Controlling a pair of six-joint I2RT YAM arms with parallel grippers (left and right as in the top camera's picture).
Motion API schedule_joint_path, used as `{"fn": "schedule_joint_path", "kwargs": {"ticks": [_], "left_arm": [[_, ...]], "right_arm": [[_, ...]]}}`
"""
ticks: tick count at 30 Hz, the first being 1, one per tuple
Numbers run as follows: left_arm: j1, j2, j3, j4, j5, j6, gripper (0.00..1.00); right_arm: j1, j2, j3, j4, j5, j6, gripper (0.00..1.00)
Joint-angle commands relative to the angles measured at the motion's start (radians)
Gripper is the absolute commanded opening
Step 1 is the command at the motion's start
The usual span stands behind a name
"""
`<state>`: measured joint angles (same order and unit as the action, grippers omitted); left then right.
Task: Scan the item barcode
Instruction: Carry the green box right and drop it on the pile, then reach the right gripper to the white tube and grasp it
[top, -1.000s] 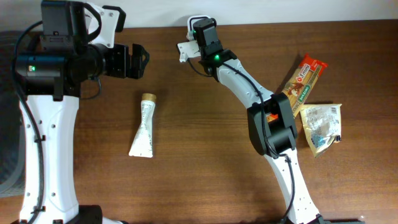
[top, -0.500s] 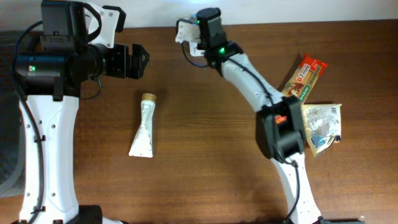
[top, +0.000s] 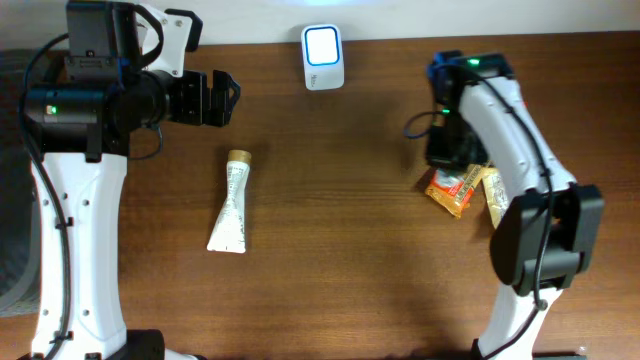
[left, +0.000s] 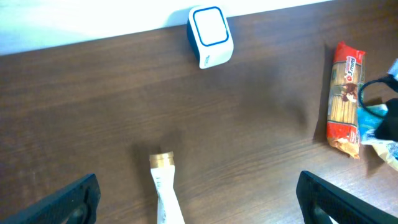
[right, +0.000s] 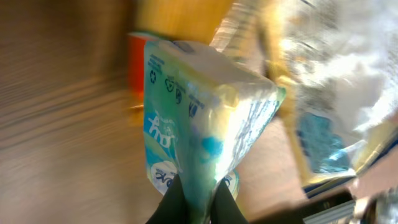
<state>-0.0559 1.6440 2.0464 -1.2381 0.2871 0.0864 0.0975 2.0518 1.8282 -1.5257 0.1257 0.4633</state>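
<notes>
The item, a soft blue-green tissue pack (right: 199, 112), hangs pinched at its lower edge in my right gripper (right: 196, 198), which is shut on it. From overhead, that gripper (top: 448, 150) hovers at the right over an orange snack packet (top: 452, 190), and the arm hides the pack. The white scanner (top: 323, 58), its face lit blue, stands at the table's back edge, also visible as the scanner (left: 210, 36) in the left wrist view. My left gripper (top: 215, 97) is wide open and holds nothing, high at the back left.
A white tube with a gold cap (top: 232, 203) lies left of centre, below my left gripper (left: 198, 182). A long red-and-tan packet (left: 345, 99) and a clear bag with blue print (right: 329, 124) lie at the right.
My right arm has swung from the scanner at the back over to the snack packets on the right, carrying the pack. The scanner now stands uncovered. The left arm has not moved.
</notes>
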Motion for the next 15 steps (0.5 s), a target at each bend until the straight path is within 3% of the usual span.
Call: {"fn": "schedule_joint_path", "kwargs": {"ticks": [1, 2, 3, 5, 7, 8, 11, 15], "left_arm": [[0.005, -0.005, 0.004, 0.002, 0.004, 0.016, 0.99], [0.005, -0.005, 0.004, 0.002, 0.004, 0.017, 0.99], [0.005, -0.005, 0.004, 0.002, 0.004, 0.016, 0.99], [0.005, -0.005, 0.004, 0.002, 0.004, 0.017, 0.99], [0.005, -0.005, 0.004, 0.002, 0.004, 0.017, 0.99], [0.005, -0.005, 0.004, 0.002, 0.004, 0.016, 0.99], [0.005, -0.005, 0.004, 0.002, 0.004, 0.016, 0.99], [0.005, -0.005, 0.004, 0.002, 0.004, 0.017, 0.99]], "right_arm": [[-0.119, 0.003, -0.060, -0.006, 0.110, 0.035, 0.37], [-0.148, 0.003, -0.059, -0.008, 0.110, 0.035, 0.74], [-0.179, 0.002, -0.055, -0.014, 0.097, 0.020, 0.99], [-0.200, 0.002, 0.000, -0.038, 0.019, -0.043, 0.99], [-0.162, 0.002, 0.092, 0.027, -0.386, -0.256, 0.99], [-0.107, 0.002, 0.095, 0.098, -0.517, -0.283, 0.99], [0.162, 0.034, 0.093, 0.380, -0.559, -0.098, 0.99], [0.381, 0.130, 0.093, 0.634, -0.560, 0.006, 1.00]]}}
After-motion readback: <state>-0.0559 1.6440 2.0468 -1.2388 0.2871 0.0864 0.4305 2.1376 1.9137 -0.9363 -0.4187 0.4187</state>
